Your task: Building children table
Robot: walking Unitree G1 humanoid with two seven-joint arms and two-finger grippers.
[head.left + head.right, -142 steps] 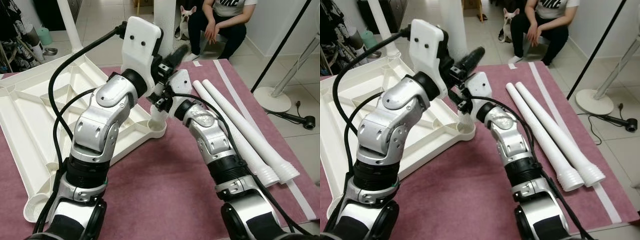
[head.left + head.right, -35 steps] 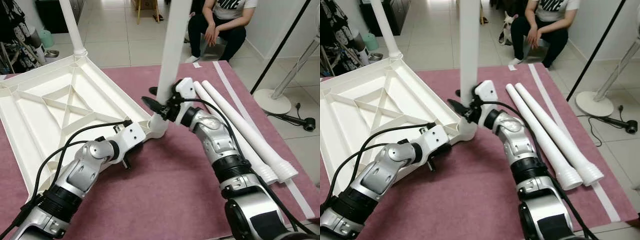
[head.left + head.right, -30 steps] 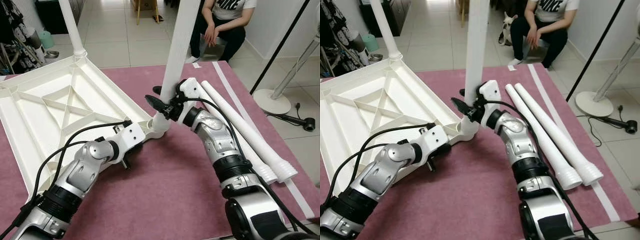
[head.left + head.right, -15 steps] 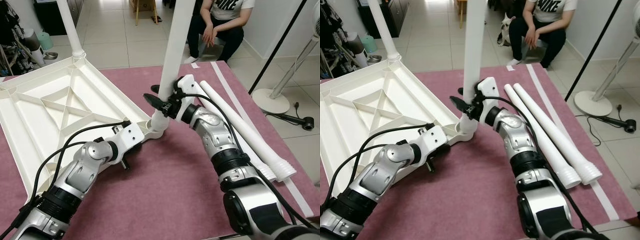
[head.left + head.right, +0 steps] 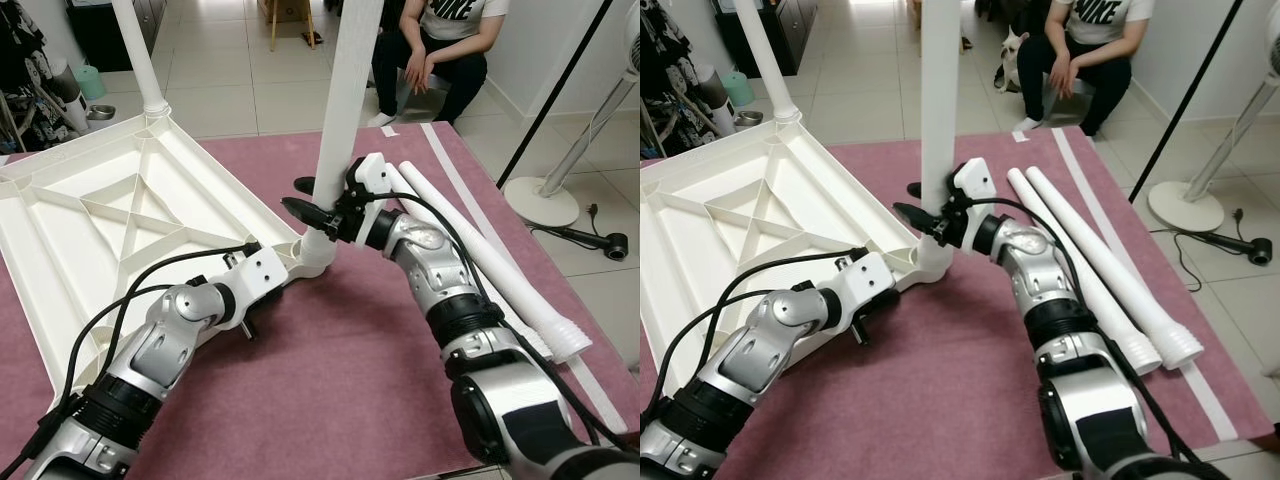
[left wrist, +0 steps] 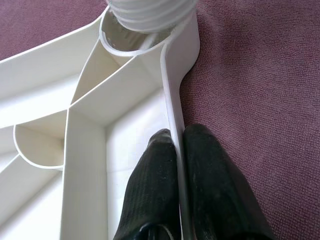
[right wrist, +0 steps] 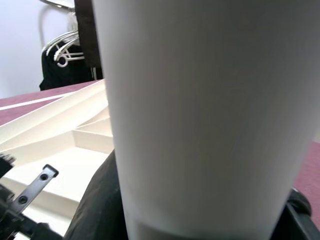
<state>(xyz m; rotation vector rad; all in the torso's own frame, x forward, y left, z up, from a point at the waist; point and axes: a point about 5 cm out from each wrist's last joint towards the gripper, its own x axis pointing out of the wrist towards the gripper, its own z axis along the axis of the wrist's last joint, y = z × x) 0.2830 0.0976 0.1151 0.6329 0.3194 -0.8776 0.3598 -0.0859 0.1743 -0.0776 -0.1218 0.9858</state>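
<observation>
— On the purple rug (image 5: 330, 380) there, what's lying upside down?

— A white plastic tabletop (image 5: 90, 215), ribbed underside up; one leg (image 5: 140, 50) stands in its far corner socket, and a second leg (image 5: 938, 110) stands upright in the near corner socket (image 5: 930, 262), close to the robot.

— And the right end effector (image 5: 920, 205)?

— It is up against that second leg, low down, just above the socket; its black fingers (image 5: 303, 209) sit around the tube, one on each side; in the wrist view the tube (image 7: 200, 115) sits right between them; so it holds the leg.

— The left one?

— The left end effector (image 6: 177, 150) is down at the tabletop's edge, just beside the same socket; its two fingers are narrow, pinched on the thin rim wall (image 6: 172, 110), one inside the tray and one outside on the rug; above them the ribbed end of the leg (image 6: 150, 12) sits in the round socket.

— What about the other parts?

— Two more legs (image 5: 1090, 270) lie side by side on the rug to the robot's right, ribbed ends toward the robot, close together.

— Anyone else in the room?

— A person (image 5: 440, 50) in dark trousers sits past the rug on the tiled floor (image 5: 230, 70), hands together, with a small dog (image 5: 1015, 50) beside them; a fan stand (image 5: 545, 195) is off to the right, its cable (image 5: 590, 238) trailing over the tiles.
</observation>
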